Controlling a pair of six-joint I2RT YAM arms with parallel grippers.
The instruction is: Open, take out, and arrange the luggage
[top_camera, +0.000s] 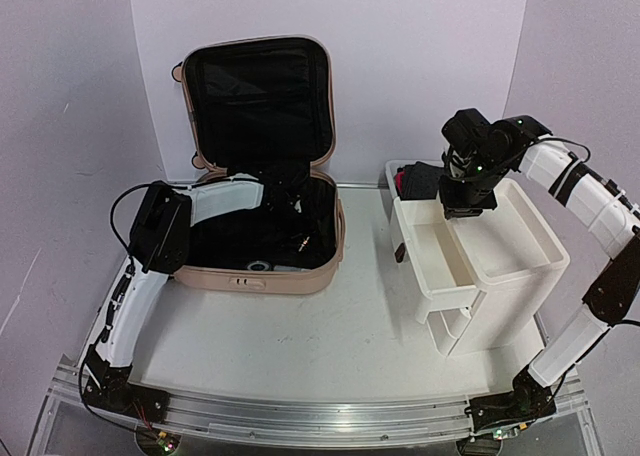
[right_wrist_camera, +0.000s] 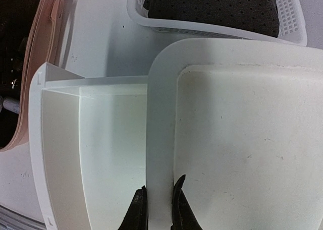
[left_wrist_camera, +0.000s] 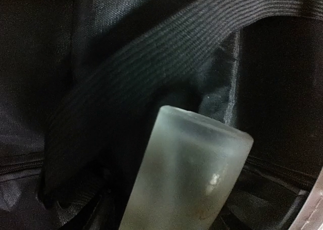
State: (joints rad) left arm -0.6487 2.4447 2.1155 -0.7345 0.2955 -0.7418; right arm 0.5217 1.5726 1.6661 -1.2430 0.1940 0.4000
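The left hand (top_camera: 285, 198), its opening unreadable, is reaching into the open pale pink hard-shell suitcase (top_camera: 262, 276) while the right hand (right_wrist_camera: 162, 182) is pinching the white plastic drawer cabinet (top_camera: 520, 266) by its rim.

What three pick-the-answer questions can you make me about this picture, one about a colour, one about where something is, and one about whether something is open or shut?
1. What colour is the suitcase shell?
A) pale pink
B) blue
C) green

2. Where is the white mesh basket?
A) inside the suitcase
B) behind the drawer cabinet
C) on top of it

3. How is the cabinet's top drawer?
A) pushed shut
B) pulled out
C) missing

Answers:
1 A, its outer walls are pale pink.
2 B, it sits on the cabinet's far side, away from the arms.
3 B, it sticks out from the cabinet's front with its inside showing.
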